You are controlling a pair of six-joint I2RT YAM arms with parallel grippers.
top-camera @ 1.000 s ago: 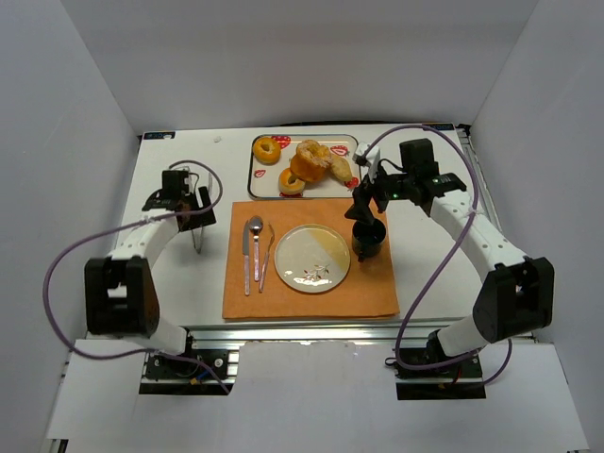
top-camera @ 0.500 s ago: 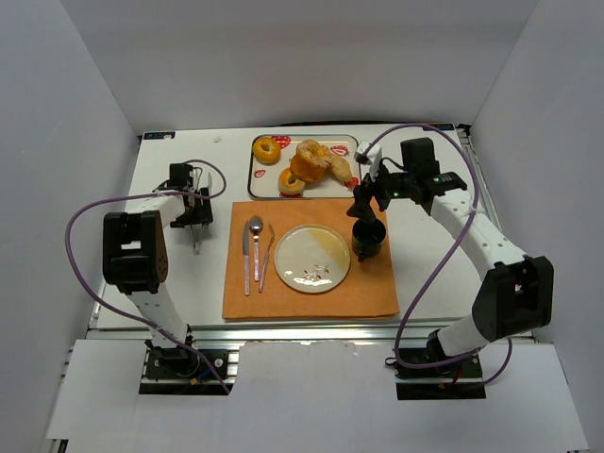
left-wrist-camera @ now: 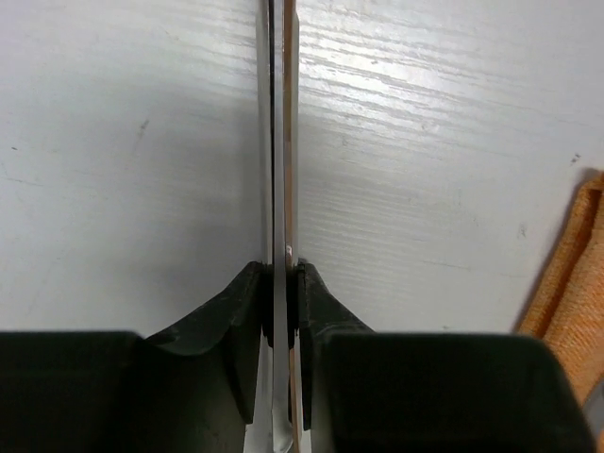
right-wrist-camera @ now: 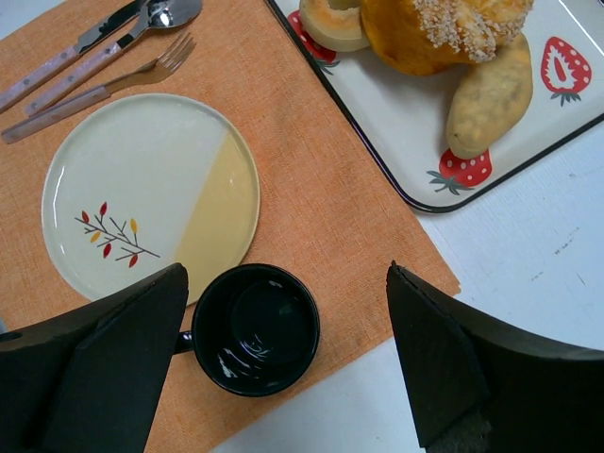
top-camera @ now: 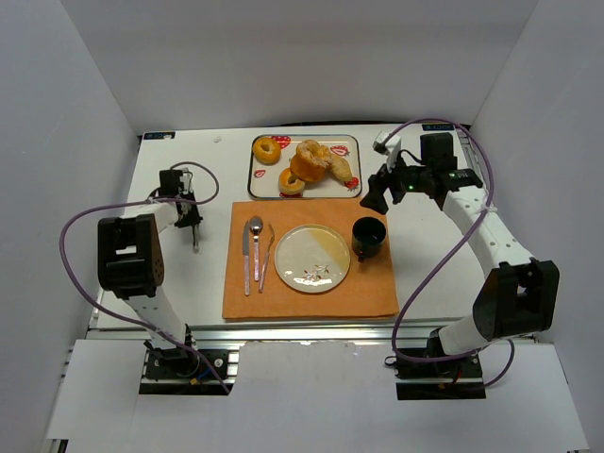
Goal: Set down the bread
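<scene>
The bread lies in the upper-left corner of the strawberry-patterned tray, in the upper middle of the overhead view. It sits free, with nothing gripping it. Just right of it on the same tray is a heap of larger lumpy pastries, and a second ring with a paler top lies at the tray's lower edge.

Directly below the tray is an orange placemat. On it are a knife, a spoon and a fork side by side on the left. A round plate with a small branch motif is in the middle, and a dark cup stands at the plate's right.

The right fingers hang just right of the tray, above the cup in the frame. They are spread wide with nothing between them. The right wrist view looks down past both of them at the cup, the plate and the tray's corner.

At the left of the overhead view, well apart from the tray, the left fingers point down at the white desk. They are pressed together on a thin metal utensil, whose two flat strips are pinched between them.
</scene>
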